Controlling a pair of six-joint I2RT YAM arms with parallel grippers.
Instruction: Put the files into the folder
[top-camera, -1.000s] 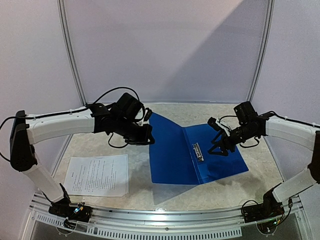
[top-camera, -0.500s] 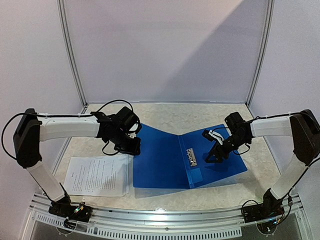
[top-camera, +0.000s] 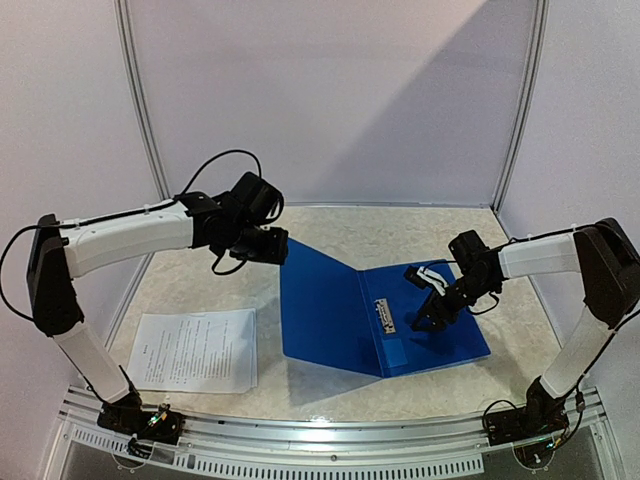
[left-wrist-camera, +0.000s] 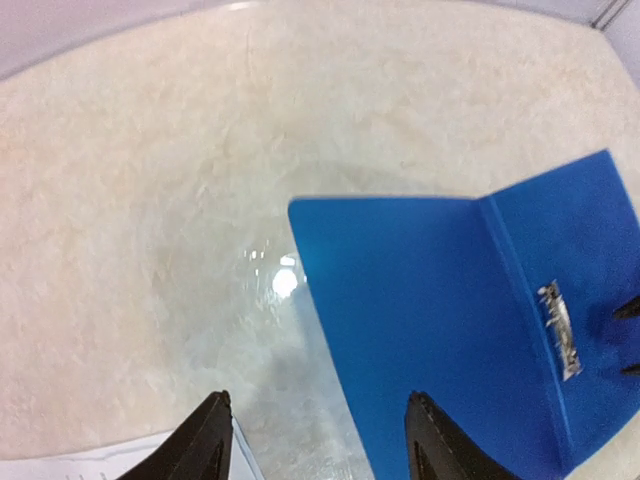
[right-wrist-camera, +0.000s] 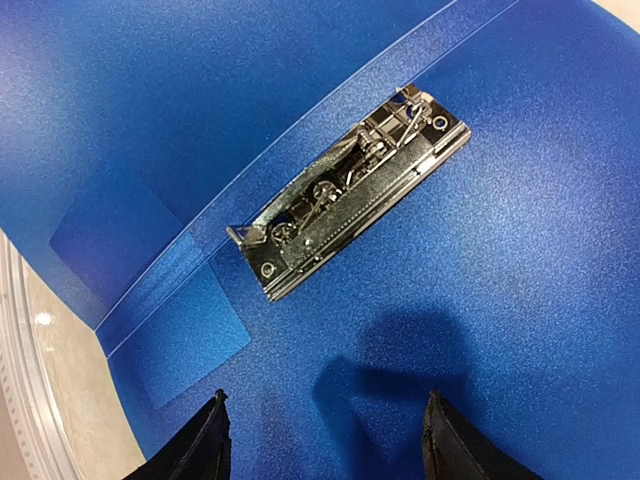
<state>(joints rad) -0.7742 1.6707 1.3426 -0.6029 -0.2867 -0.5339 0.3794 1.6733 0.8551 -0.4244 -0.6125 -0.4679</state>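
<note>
Lying open on the pale marbled tabletop (top-camera: 400, 225) inside lilac walls (top-camera: 330, 100), the blue folder (top-camera: 330, 310) has printed sheets (top-camera: 195, 350) at its left; left gripper (left-wrist-camera: 318, 400) and right gripper (right-wrist-camera: 325, 400) gape, empty.

I see bright overhead light, a white glare spot on the table (left-wrist-camera: 150, 200), soft dark shadow across the folder (right-wrist-camera: 520, 250), focus sharp

Open blue folder (top-camera: 330, 310), white files (top-camera: 195, 350) leftward

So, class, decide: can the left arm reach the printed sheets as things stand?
Probably yes. The files lie uncovered beside the folder, on that arm's side, and the left end effector is open and empty.
</note>
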